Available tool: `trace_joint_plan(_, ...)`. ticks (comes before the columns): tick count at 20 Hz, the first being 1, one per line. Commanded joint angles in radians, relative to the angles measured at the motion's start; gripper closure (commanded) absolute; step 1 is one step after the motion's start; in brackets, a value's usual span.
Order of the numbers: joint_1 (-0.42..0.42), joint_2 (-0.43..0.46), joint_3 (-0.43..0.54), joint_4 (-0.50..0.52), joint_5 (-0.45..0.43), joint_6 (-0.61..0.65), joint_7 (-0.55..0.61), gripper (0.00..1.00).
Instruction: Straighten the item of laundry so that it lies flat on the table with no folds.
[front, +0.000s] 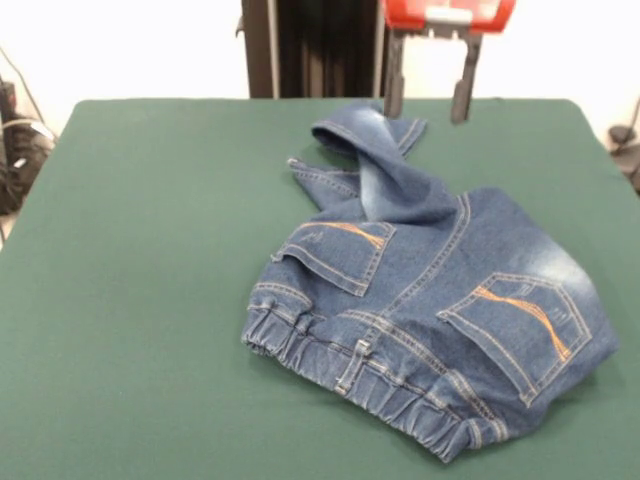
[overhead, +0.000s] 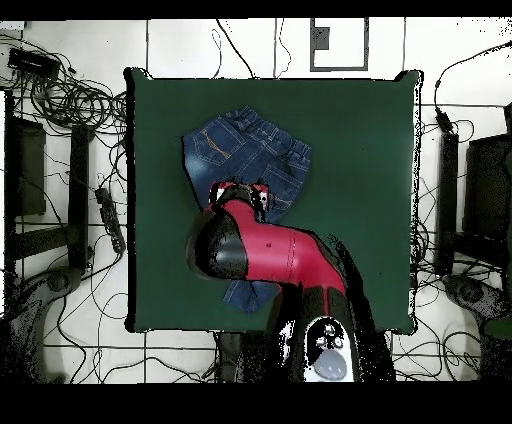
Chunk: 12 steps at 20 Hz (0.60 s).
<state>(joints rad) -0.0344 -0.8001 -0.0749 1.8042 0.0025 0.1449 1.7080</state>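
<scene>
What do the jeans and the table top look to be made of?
Jeans: blue denim, seemingly washed, going by faded pale patches, orange stitching on the back pockets and a gathered elastic-looking waistband. Table: covered in dark green matte cloth, felt-like, with no shine; what lies under it cannot be seen.

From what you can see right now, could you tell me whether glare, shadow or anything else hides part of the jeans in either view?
Front view: even light, no glare, the jeans show whole; a faint shadow under the waistband. Overhead view: the arm covers the jeans' middle; the gripper hangs open.
</scene>
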Motion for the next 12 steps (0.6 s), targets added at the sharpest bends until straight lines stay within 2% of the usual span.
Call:
trace_joint_plan(1, 0.028, 0.167, -0.005, -0.131, 0.037, 0.127, 0.151, 0.0)
trace_joint_plan(7, 0.027, 0.244, -0.032, -0.172, 0.047, 0.096, 0.171, 0.0)
trace_joint_plan(12, -0.02, 0.298, -0.009, -0.203, 0.046, 0.099, 0.151, 0.0)
